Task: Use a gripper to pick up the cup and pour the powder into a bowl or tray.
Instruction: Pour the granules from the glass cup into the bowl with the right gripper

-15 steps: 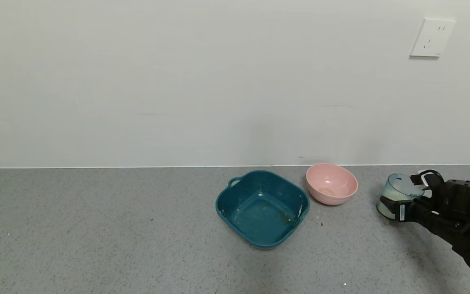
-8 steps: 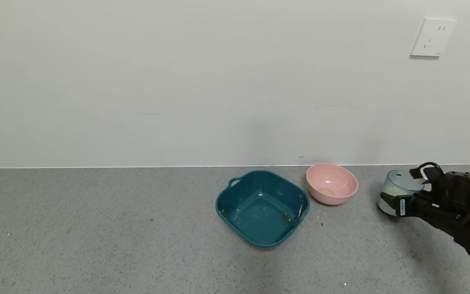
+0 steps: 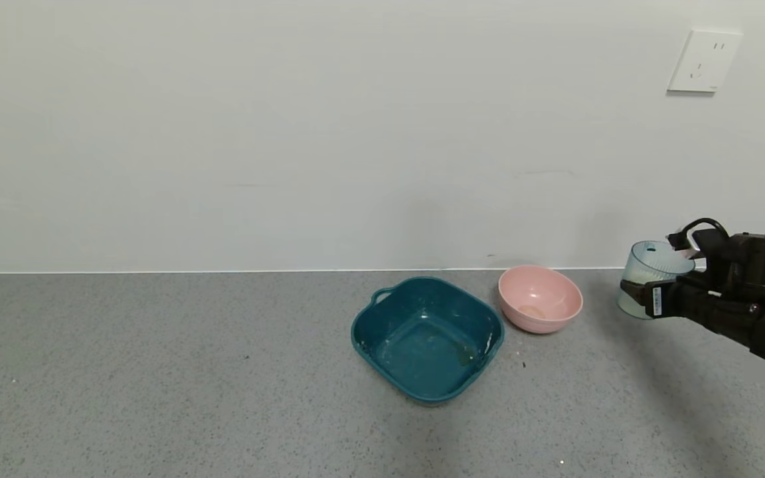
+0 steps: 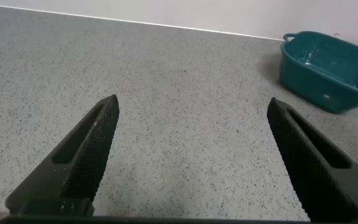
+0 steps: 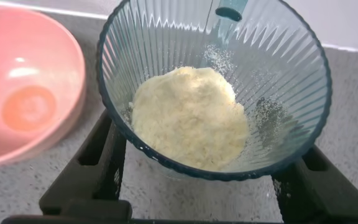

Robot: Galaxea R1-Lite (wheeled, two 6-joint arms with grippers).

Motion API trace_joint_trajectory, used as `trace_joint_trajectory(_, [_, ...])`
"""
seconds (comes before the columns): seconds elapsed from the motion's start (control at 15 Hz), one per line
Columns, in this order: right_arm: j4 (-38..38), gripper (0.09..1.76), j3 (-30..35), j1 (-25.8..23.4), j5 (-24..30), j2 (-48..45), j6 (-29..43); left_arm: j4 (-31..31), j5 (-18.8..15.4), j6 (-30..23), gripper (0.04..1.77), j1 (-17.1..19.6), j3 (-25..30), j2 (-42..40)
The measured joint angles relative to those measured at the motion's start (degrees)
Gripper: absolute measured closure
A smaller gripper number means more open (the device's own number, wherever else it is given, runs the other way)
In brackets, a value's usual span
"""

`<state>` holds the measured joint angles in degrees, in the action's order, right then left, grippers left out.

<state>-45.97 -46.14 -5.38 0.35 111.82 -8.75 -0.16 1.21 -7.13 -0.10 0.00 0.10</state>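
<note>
Head view shows a grey speckled counter [image 3: 157, 372] running to a pale wall [image 3: 289, 133], with a white socket plate [image 3: 704, 61] high at the far right. Near the middle of the counter sits a dark teal square tray [image 3: 427, 338] with a handle at its far left corner. Just right of it, slightly farther back, rests the pink bowl [image 3: 540, 298], close to the tray but apart from it.

Right of the bowl, the right gripper [image 3: 651, 292] grasps the cup [image 3: 651, 275], holding it upright and clear of the counter. Its fingers [image 5: 98, 165] clamp the ribbed wall on both sides. From the right wrist, the powder [image 5: 190, 116] lies as a pale heap in the cup's bottom, with specks up the wall.

Left gripper [image 4: 191, 155] hovers well above bare counter at the left, jaws spread wide with nothing between them.
</note>
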Motion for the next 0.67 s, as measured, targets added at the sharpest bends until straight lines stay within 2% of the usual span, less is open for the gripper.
trace_joint_trajectory(0.27, [6.86, 0.5, -6.45, 1.77, -2.35, -2.27, -2.99, 0.0, -0.02, -0.02, 0.09, 0.0, 0.0, 0.0])
trace_joint_trajectory(0.67, [13.03, 0.5, -14.63, 5.07, -6.85, -2.73, -12.43, 0.0, -0.02, -0.02, 0.09, 0.0, 0.0, 0.0])
